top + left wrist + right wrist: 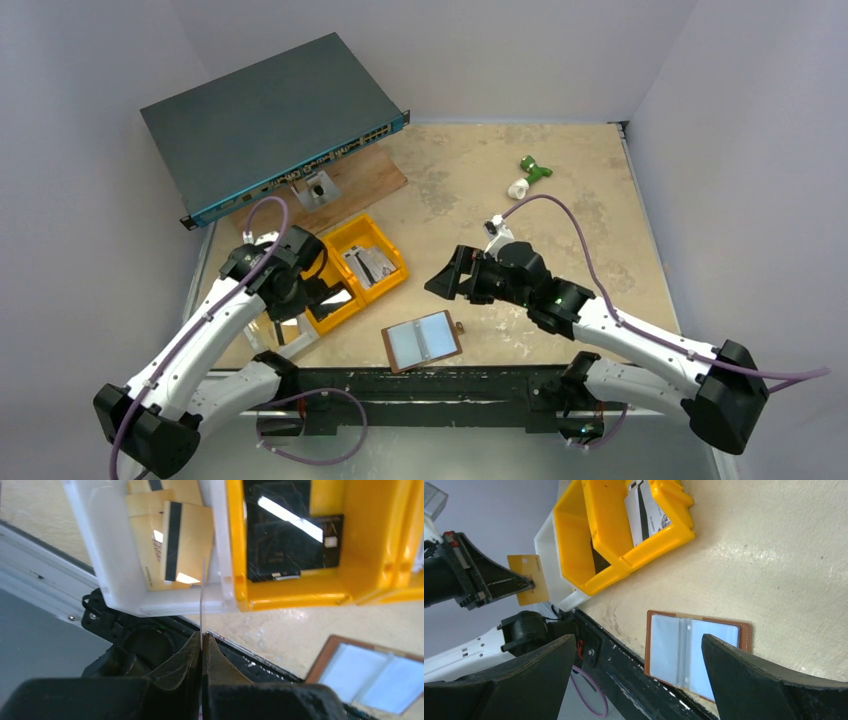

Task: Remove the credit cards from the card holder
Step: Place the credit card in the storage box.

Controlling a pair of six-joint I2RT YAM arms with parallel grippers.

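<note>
Your left claw is pinching a gold card by one edge, by the white bin. Your right claw hangs spread above the open wallet at the near edge of the table. Its pale sleeves look thin, slick, empty; no card edge shows.

Top cam's mounted high behind the arm bases, looking down on the whole table. Left wrist cam sits really close, peering past its fingers at the yellow bin and white tray. Right wrist cam hangs farther back, facing the left gripper and its gold card. All three catch the card holder.
</note>
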